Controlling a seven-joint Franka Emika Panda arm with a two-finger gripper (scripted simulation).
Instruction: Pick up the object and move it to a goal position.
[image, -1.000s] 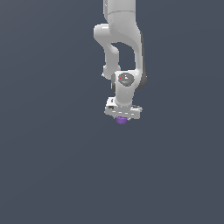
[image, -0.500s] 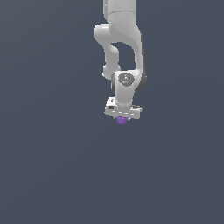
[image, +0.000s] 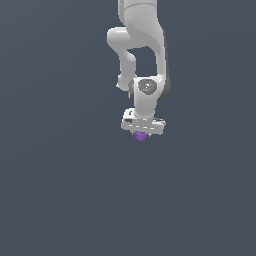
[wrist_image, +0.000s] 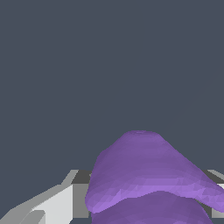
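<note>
Looking first at the object (image: 141, 135), we find a small purple lump showing just under the white gripper (image: 142, 133), tucked so close beneath the hand that only its lower part peeks out in the exterior view. In the wrist view the same object (wrist_image: 144, 175) fills the near field as a rounded purple mass with a faintly faceted surface, sitting right against the grey and white finger parts (wrist_image: 57, 203) on either side of it. From that we judge the gripper to be closed on the object, wide rather than narrow, though the contact faces themselves are hidden behind the purple bulk.

As for progress, we read the pick as done or very nearly so: the object sits between the fingers and not apart from them. Whether it is already off the ground we cannot tell, since the flat dark grey ground (image: 60, 200) gives no shadow or edge to judge height by. What is left, in our view, is the carry to the goal position. No goal marker shows in either view, so we cannot say which way the arm (image: 142, 55) must travel or how near it is to the end.

Turning to containers, we see none: no bin, tray, bowl or box appears in either view, and nothing lies around the robot but the plain ground.
</note>
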